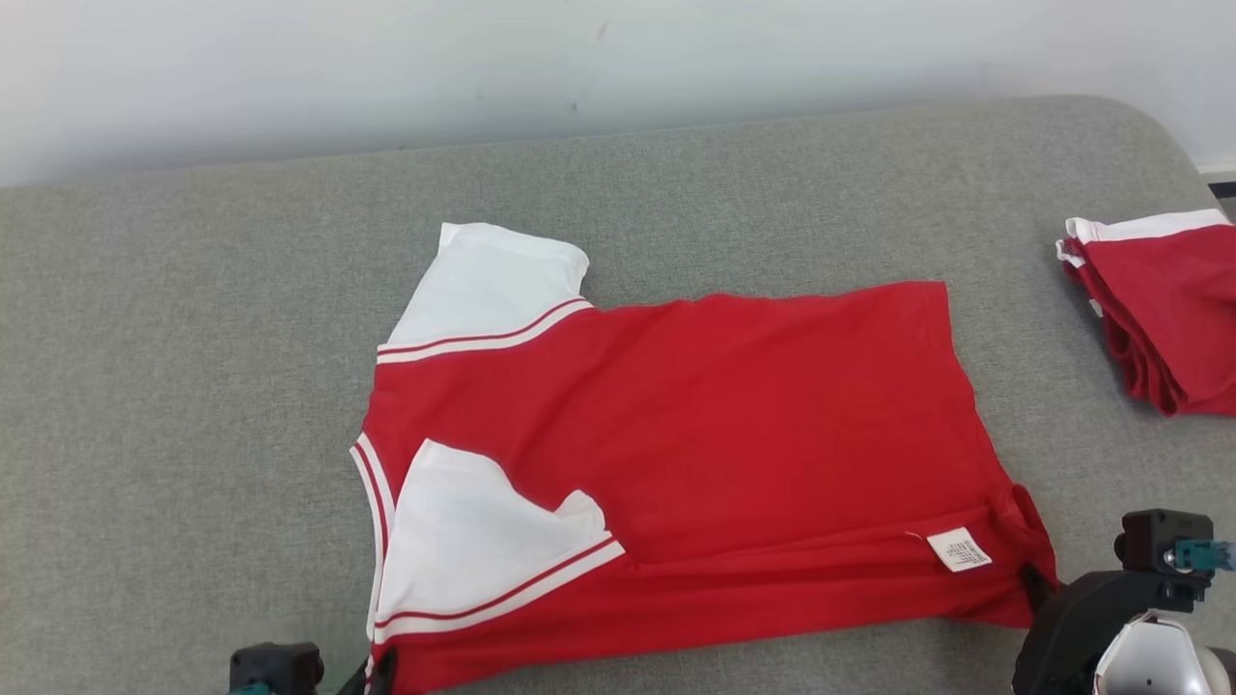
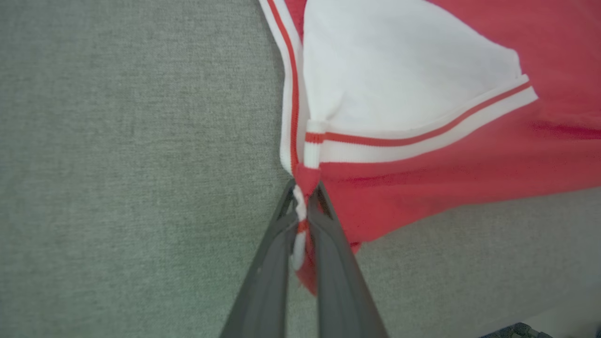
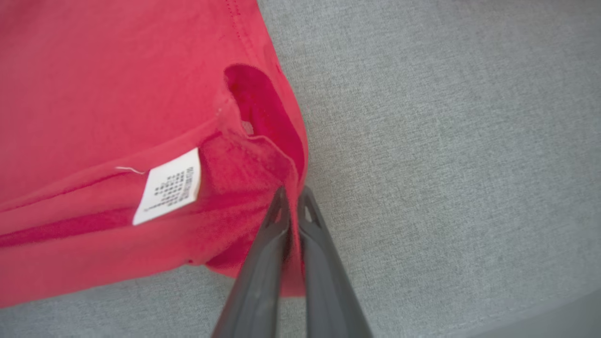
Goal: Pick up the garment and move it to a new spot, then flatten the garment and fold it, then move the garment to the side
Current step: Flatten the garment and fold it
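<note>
With the left gripper (image 2: 305,190) clamped on the shirt (image 1: 676,425) at its striped corner and the right gripper (image 3: 292,195) at its hem corner, either thin pinch could slip mid-fold, skewing the crease.

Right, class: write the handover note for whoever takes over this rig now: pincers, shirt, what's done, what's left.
Left pincer: shut on a corner of the red shirt, by the white sleeve.
Right pincer: shut on its hem corner, near the label.
Shirt lies spread on the grey cushion; a folded red garment sits far right.
Done: laid flat, near sleeve turned in.
To do: fold, move aside.
</note>
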Controlling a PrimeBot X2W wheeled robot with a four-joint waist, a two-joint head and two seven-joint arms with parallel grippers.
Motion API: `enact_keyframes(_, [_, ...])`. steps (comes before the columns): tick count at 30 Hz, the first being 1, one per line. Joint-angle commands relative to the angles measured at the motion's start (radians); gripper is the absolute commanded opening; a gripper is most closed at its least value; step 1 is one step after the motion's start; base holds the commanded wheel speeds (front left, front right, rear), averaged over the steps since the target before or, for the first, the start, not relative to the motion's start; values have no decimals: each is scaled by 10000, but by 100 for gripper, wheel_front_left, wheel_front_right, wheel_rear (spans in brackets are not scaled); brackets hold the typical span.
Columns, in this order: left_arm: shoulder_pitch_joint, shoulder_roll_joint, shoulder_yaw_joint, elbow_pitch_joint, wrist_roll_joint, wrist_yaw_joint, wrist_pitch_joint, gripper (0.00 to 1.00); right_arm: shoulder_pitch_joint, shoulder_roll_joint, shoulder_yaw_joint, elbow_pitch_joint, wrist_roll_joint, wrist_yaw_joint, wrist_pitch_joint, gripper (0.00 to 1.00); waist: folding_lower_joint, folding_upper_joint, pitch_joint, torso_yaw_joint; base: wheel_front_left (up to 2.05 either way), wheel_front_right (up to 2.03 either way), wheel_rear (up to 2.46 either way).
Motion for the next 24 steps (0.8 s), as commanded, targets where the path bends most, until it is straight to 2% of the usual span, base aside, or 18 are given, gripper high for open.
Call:
enact_keyframes(1, [144, -1, 18, 10, -4, 68, -42, 0, 98, 21, -43, 7, 35, -24, -56, 0, 0, 0, 1, 6, 0, 0, 0])
enact_keyframes(3, [193, 4, -10, 27, -14, 43, -76, 0, 155, 33, -60, 90, 110, -24, -81, 0, 0, 0, 2, 28, 0, 0, 0])
enact_keyframes(4, [68, -28, 6, 109, 93, 11, -239, 25, 200, 37, -4, 179, 257, -24, -97, 40, 0, 0, -5, 49, 0, 0, 0])
enact_keyframes(5, [68, -28, 6, 109, 93, 11, -239, 25, 200, 37, -4, 179, 257, -24, -97, 40, 0, 0, -5, 49, 0, 0, 0])
enact_keyframes(6, [9, -35, -23, 172, 155, -38, -303, 90, 242, 39, 63, 258, 357, -24, -49, 78, 0, 0, -23, 54, 0, 0, 0])
enact_keyframes(7, [-20, -54, -41, 239, 175, -57, -334, 100, 259, 40, 94, 308, 460, -24, -39, 100, 0, 0, -40, 52, 0, 0, 0])
enact_keyframes(14, [-137, -18, 175, 187, 53, 170, -370, 100, 153, 39, 33, -24, 518, -24, -210, 100, 0, 0, -194, 9, 0, 0, 0])
enact_keyframes(19, [-316, 389, 607, -344, 196, 499, -348, 100, -175, 42, -150, -828, 81, -24, 4, 100, 0, 0, -209, 1, 0, 0, 0])
enact_keyframes(24, [-993, 861, 941, -681, 353, 530, -211, 100, -902, -247, -48, -1439, -114, -24, 319, 100, 0, 0, -9, -36, 0, 0, 0])
